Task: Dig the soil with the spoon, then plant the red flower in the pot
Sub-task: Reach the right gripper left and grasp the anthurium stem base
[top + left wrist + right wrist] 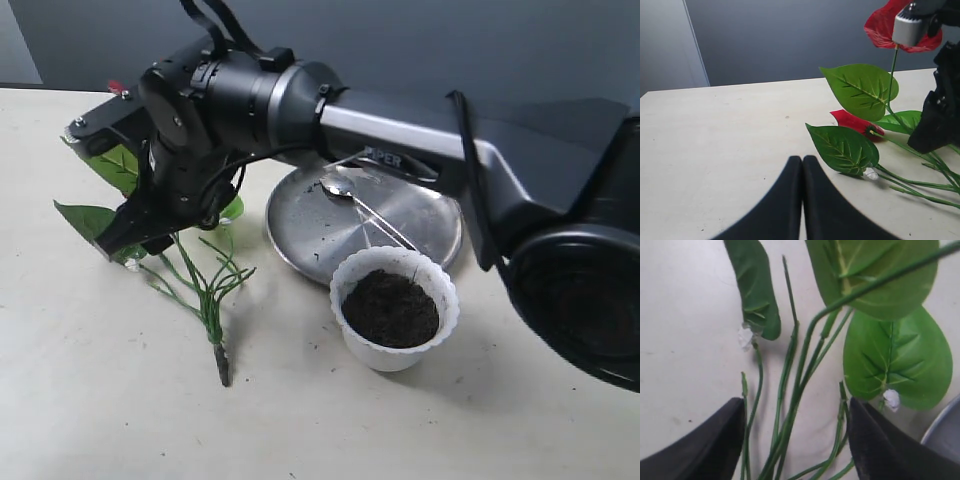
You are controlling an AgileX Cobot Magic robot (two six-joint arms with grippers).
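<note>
Broadly, a pale cream counter (90, 400) fills the scene, matte and lightly speckled with crumbs of soil, and behind it stands a dull blue-grey wall (420, 40).

Largest on it is the black right arm (300, 105), reaching across from the right edge to the left side of the exterior view. Its right hand (135, 235) points down over the flower's stems; the right wrist view shows its two dark fingers (695, 445) spread wide apart, with the thin green stems between them and nothing gripped.

Next is a round shiny steel plate (310, 215), flat on the counter behind the pot. A small silver spoon (362, 210) lies across it, bowl toward the left.

The white pot (395, 308), with a wavy rim, stands upright just in front of the plate, touching its near edge. Dark brown crumbly soil (390, 308) fills it nearly to the rim.

The red flower (205, 290) lies flat on the counter, left of the pot and apart from it, its dark stub base pointing toward the near edge. Its broad green leaves spread to the left under the arm, and red blooms show in the left wrist view.

The left hand (802, 165) hovers low over bare counter beside the leaves, its fingers pressed together on nothing.
</note>
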